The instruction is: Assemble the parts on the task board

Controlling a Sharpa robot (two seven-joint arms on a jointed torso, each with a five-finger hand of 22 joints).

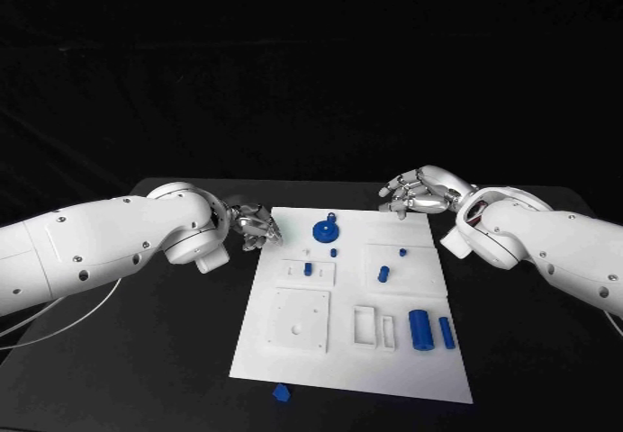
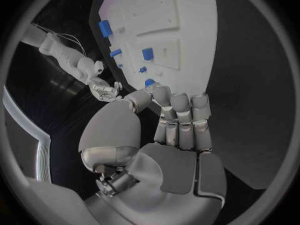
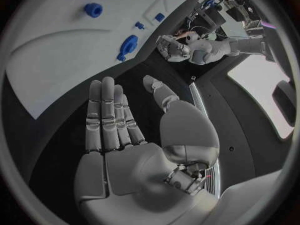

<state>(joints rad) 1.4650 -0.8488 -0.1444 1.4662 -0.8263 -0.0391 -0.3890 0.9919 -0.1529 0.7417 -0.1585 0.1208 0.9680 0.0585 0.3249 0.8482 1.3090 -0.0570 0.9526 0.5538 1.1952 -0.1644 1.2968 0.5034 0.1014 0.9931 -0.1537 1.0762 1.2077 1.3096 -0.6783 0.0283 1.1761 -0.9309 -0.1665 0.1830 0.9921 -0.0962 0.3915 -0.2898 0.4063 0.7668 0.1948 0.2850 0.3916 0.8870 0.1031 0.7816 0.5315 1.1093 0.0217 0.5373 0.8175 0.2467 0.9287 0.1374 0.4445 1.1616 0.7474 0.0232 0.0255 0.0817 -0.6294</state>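
hands (image 1: 257, 225) (image 1: 418, 191) flank task board (image 1: 299, 360); nothing between.

Black table (image 1: 156, 342), matte, running out dark on all sides. Lying flat on it at the middle, the white task board (image 1: 340, 371), long axis leading away from the robot, with blue parts and raised white blocks on its face. Just off the board's near edge, directly on the black top, one small blue part (image 1: 281, 392), apart from the board; at the left side, thin pale cables (image 1: 52, 326) trailing across the table's edge.
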